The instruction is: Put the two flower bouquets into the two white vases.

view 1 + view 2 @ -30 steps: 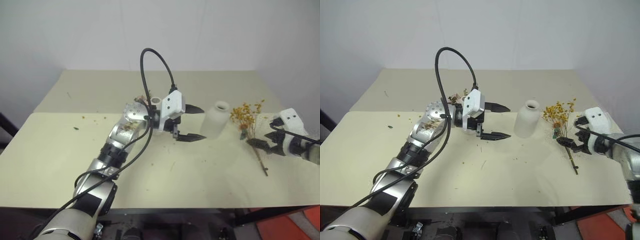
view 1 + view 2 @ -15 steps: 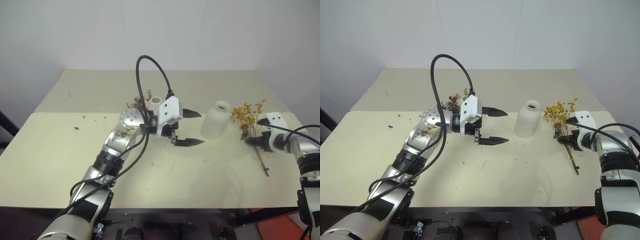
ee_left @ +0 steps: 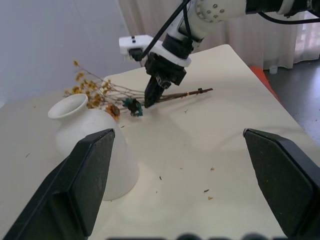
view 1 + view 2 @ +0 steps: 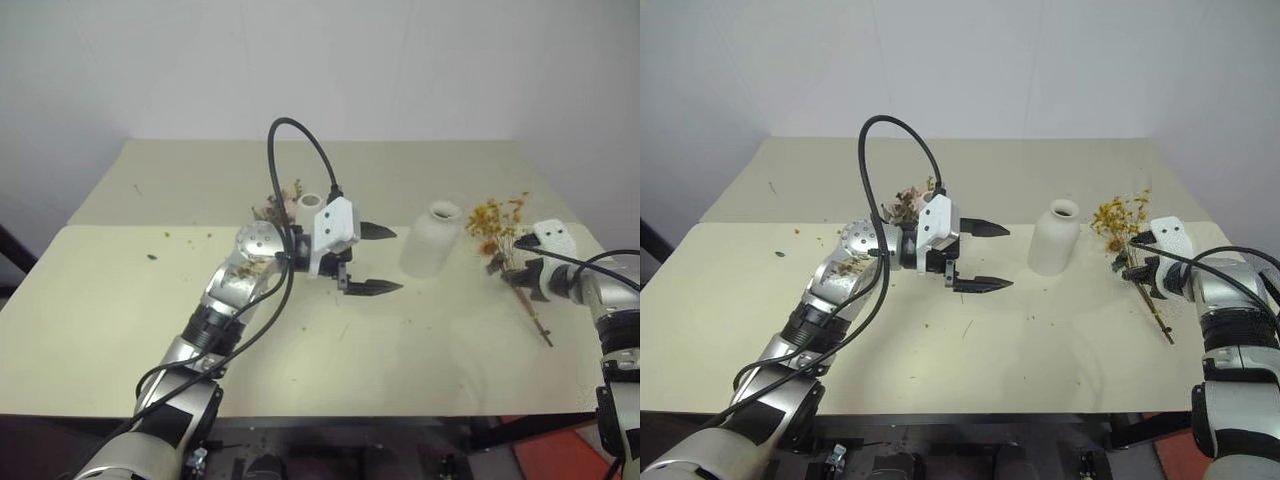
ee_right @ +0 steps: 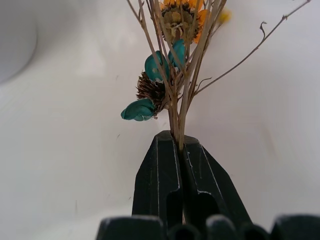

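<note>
1. Your right tool (image 4: 1137, 270) is clamped on the stems of the yellow-orange bouquet (image 4: 1118, 222), blossoms beyond its tips.
2. Your left tool (image 4: 378, 259) hangs wide open and empty above the table (image 4: 100, 300).
3. The rounded vase (image 4: 431, 240) stands between both tools.

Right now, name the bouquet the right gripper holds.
The yellow-orange dried bouquet, stems pinched in the right gripper; the pink bouquet sits behind the left arm.

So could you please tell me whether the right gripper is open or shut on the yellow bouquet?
Shut. The right gripper has its two black fingers pressed together around the thin stems of the yellow bouquet.
</note>
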`<action>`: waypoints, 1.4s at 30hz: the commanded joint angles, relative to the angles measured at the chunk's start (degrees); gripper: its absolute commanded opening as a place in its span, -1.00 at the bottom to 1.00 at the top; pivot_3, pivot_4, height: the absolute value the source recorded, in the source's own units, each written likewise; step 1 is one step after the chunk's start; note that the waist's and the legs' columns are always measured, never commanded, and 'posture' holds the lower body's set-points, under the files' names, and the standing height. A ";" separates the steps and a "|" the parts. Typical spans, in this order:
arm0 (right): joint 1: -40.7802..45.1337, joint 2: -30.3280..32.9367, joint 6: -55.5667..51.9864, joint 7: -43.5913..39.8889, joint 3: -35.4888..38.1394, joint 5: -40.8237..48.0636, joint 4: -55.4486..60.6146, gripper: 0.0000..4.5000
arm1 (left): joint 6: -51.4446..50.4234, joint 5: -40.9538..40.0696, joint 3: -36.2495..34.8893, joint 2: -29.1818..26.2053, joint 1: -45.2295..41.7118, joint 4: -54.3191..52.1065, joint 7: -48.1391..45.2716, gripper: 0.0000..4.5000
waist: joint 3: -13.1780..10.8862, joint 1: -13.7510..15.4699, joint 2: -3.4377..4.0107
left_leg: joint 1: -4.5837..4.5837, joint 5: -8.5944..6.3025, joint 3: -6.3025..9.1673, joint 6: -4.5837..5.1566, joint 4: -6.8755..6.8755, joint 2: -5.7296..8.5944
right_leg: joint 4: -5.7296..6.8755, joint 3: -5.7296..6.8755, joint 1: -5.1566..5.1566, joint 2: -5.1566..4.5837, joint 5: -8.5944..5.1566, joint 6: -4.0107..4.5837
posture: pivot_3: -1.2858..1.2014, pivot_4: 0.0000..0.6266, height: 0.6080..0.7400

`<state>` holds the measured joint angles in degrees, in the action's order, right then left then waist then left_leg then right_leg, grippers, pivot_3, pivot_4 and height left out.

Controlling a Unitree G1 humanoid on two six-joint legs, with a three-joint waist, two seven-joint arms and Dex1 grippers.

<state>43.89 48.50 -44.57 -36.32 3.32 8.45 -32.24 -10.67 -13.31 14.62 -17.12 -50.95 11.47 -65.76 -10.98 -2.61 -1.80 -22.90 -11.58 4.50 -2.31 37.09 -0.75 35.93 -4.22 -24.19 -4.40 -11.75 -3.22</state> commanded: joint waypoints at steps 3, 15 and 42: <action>-0.11 -2.75 3.87 12.25 15.17 3.79 16.54 -0.99 | 0.09 -0.85 -1.94 -0.97 -1.03 -0.76 0.29 1.00 | -0.01 -0.19 0.05 | 0.00 0.00 0.00 0.00 0.00 0.00 | 0.02 -0.01 -0.01 0.00 0.00 0.00 | 0.03 -0.52 1.00; 12.53 -19.72 35.39 15.77 21.31 10.83 14.18 -0.99 | -1.20 -3.36 -6.37 -0.89 -1.65 0.89 2.43 1.00 | 0.00 -1.26 0.08 | 0.05 0.00 0.02 0.00 -0.01 -0.01 | 0.07 0.00 0.02 0.01 0.02 0.01 | 0.03 -0.52 1.00; 13.92 -29.54 45.67 13.29 18.75 17.20 5.73 -0.99 | -5.51 -4.41 -7.64 -3.36 1.67 -4.38 5.41 1.00 | -0.08 -1.38 0.22 | 0.07 0.00 0.03 0.00 -0.13 -0.01 | 0.12 0.00 -0.05 0.01 0.05 0.06 | 0.03 -0.52 1.00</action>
<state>58.04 18.88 1.14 -23.10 22.48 24.94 -29.25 -16.39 -17.02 7.92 -20.27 -48.70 9.56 -60.73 -11.06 -3.99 -1.57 -22.83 -11.57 4.54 -2.31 36.95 -0.77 36.05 -4.21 -24.24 -4.39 -11.70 -3.16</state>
